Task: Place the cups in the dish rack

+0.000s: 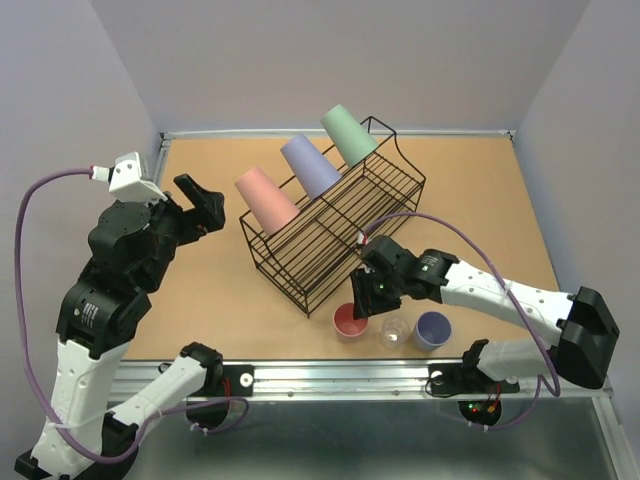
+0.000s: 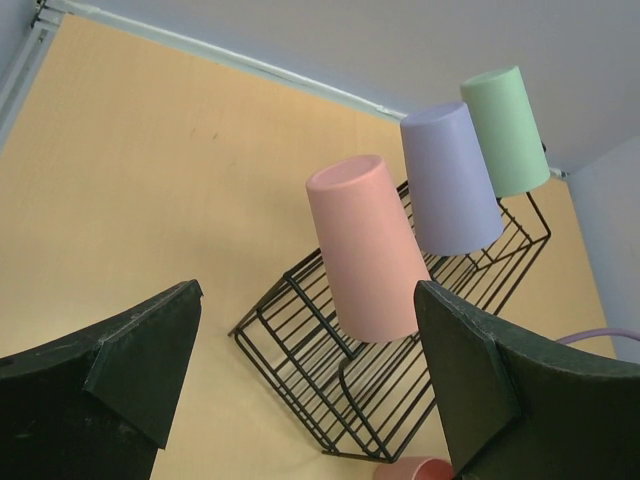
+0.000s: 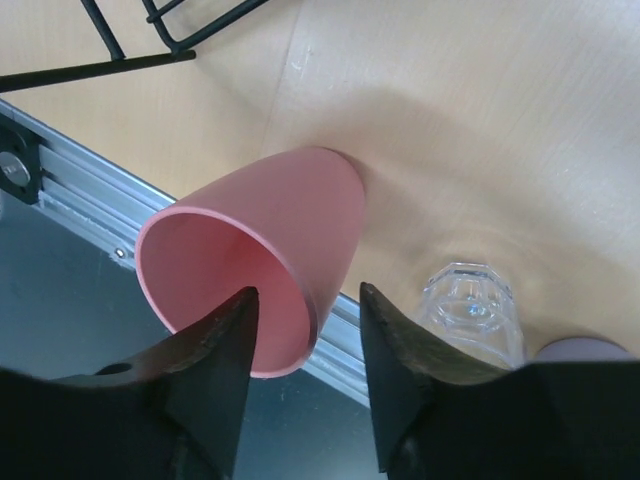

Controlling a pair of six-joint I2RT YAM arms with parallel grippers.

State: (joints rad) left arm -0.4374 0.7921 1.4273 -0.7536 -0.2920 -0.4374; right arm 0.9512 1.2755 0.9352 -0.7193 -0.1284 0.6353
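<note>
Six cups: big pink cup (image 1: 266, 200), big purple cup (image 1: 310, 166), big green cup (image 1: 349, 134), small pink cup (image 1: 349, 323), small clear cup (image 1: 394, 331), small purple cup (image 1: 433, 329). One rack (image 1: 338, 228).

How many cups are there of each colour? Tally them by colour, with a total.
Pink: 2, large pink cup, small pink cup
Lavender: 2, large lavender cup, small lavender cup
Green: 1, green cup
Clear: 1, clear cup
Total: 6

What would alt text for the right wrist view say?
The right pincer straddles the rim of a small pink cup, one finger inside and one outside, not yet clamped. A clear cup stands just right of it; rack bars cross the top left.
</note>
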